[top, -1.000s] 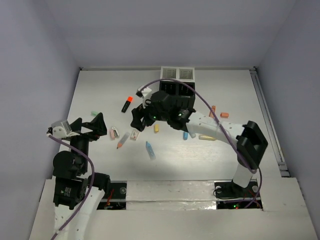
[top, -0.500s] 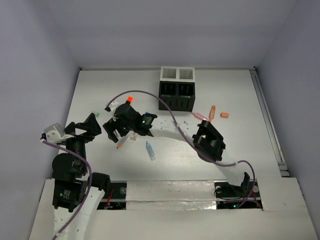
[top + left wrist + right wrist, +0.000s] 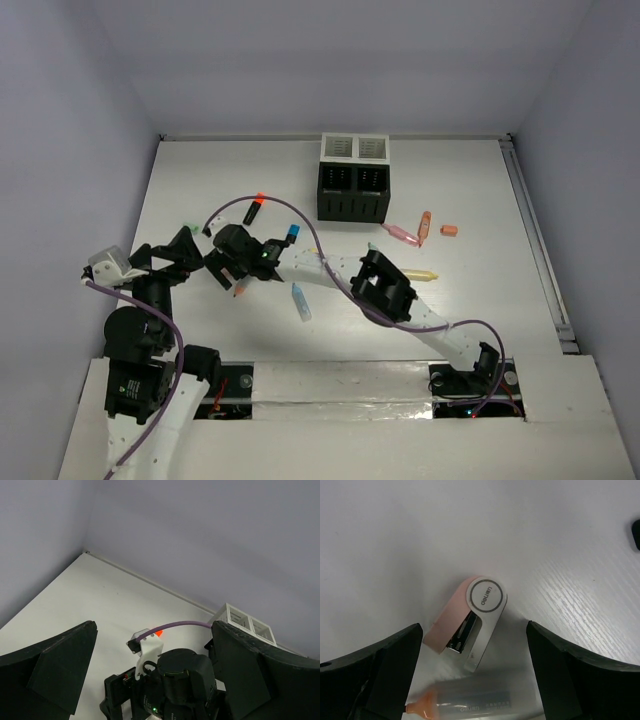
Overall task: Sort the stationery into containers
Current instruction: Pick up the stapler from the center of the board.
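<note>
Broadly, the white wood-grain tabletop (image 3: 200, 180) carries everything. The slotted box organizer (image 3: 352, 195), a black half joined to a white half, stands at the far edge, well apart from most of the loose pens.

The right gripper (image 3: 230, 275) reaches far across to the left side, jaws spread wide and holding nothing, probably so its fingers can straddle a small item below. The left gripper (image 3: 170, 250) hangs close by, likewise fully open and empty, seemingly parked out of the way.

A black marker with an orange cap (image 3: 254, 208) and a pale blue highlighter (image 3: 300, 300) lie unsorted nearby. In the right wrist view, a translucent stick with an orange tip (image 3: 465, 700) lies just beside a pink-and-white rounded plastic piece (image 3: 470, 622). That piece sits between the fingers and is likely the intended pick.
</note>
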### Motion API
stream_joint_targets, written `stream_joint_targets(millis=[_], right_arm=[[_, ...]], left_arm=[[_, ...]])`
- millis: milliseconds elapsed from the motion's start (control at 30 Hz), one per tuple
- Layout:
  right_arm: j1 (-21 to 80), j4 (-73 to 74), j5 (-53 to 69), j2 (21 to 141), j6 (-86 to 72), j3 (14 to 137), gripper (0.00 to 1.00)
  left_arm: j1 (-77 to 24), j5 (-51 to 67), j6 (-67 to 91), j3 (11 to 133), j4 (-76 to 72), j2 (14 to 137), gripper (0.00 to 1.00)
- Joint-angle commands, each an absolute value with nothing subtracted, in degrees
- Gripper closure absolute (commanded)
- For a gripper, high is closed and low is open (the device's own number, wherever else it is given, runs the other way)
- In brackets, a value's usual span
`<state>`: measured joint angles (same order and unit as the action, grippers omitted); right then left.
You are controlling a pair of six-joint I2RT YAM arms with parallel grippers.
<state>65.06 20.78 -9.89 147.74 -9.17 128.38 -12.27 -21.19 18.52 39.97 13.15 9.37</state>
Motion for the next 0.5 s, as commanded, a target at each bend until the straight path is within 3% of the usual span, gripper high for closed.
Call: stream_joint_targets(millis=[0, 100, 133, 200, 233, 467], right_arm=[[66.0, 20.4, -16.2, 149.5, -7.8, 130.3, 0.10], [66.5, 19.0, -19.7, 149.9, -7.5, 129.4, 0.31], [66.5, 16.9, -20.1, 149.6, -7.4, 128.7, 0.45], [66.5, 14.8, -19.4, 148.9, -7.3, 126.9, 0.53], [66.5, 13.1, -19.2, 148.7, -7.5, 126.7, 0.63], [66.5, 3.8, -19.3, 145.6, -7.2, 127.0, 0.91]], left_arm=[[-12.5, -20.4, 18.5, 41.3, 10.9, 9.0, 0.01], [-12.5, -20.0, 18.5, 41.3, 10.9, 9.0, 0.01], [-12.5, -19.8, 18.6, 41.3, 10.9, 9.0, 0.01], [-12.5, -19.6, 18.5, 41.3, 10.8, 9.1, 0.01], [-12.5, -19.5, 18.5, 41.2, 10.8, 9.1, 0.01], [-12.5, -19.1, 18.3, 41.2, 10.8, 9.6, 0.01]])
